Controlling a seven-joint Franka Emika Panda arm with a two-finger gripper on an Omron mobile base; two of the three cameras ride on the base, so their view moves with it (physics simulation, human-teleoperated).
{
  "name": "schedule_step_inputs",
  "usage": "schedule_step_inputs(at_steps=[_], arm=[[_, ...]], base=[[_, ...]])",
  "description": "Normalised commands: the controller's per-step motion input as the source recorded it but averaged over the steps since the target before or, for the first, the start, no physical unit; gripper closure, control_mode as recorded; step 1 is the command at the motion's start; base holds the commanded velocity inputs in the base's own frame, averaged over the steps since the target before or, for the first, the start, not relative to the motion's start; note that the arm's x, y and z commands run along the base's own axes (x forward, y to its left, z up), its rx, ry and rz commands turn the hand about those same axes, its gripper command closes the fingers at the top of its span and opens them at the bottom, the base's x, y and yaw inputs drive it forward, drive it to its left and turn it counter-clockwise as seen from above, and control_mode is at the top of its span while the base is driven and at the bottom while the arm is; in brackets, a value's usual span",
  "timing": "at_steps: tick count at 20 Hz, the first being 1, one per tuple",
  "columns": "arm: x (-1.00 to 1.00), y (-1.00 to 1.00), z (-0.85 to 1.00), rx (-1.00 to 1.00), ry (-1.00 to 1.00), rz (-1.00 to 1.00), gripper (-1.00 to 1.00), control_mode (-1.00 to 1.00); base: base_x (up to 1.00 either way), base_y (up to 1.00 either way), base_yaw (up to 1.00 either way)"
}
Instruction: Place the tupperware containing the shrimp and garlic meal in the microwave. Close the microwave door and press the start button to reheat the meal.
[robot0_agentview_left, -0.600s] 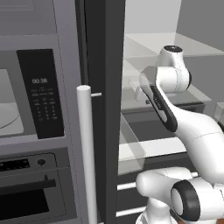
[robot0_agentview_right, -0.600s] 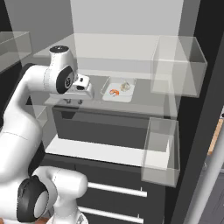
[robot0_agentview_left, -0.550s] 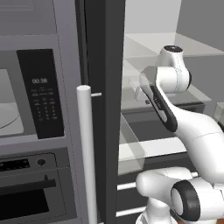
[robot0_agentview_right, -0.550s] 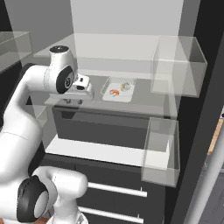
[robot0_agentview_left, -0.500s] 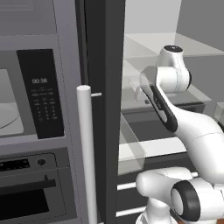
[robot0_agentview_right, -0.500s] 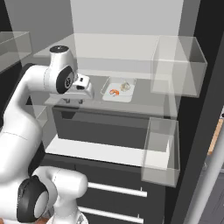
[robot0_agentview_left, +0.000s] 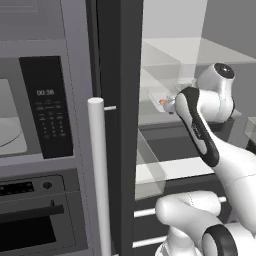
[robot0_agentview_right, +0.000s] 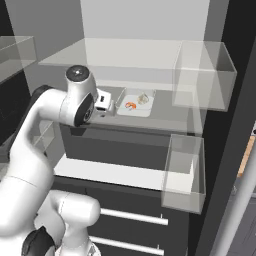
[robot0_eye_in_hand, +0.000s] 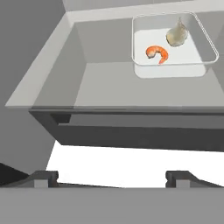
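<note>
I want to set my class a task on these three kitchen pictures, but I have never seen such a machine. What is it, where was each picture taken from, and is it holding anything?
It is a white robot arm on a driving base, in a computer-drawn kitchen. Two pictures come from cameras behind the arm, left and right. The third looks along its claw, whose two dark fingertips stand wide apart and hold nothing. Ahead, on a grey shelf, lies a clear tupperware with an orange shrimp and a whitish garlic bulb. The left camera also shows the microwave with its black keypad.
</note>
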Motion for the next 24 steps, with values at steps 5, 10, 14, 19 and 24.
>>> schedule_step_inputs(at_steps=[5,10,14,19,24], arm=[[0.15,-0.33,0.0,0.08,-0.23,0.0,-1.0,-1.0],[0.24,-0.32,0.0,0.02,-0.11,0.0,-1.0,-1.0],[0.45,-0.26,-0.06,0.01,0.0,0.0,-1.0,-1.0],[0.43,-0.32,-0.01,0.09,0.09,-0.1,-1.0,-1.0],[0.35,-0.13,0.0,0.18,0.08,-0.19,-1.0,-1.0]], base=[[0.0,0.0,0.0],[0.0,0.0,0.0],[0.0,0.0,0.0],[0.0,0.0,0.0],[0.0,0.0,0.0]])
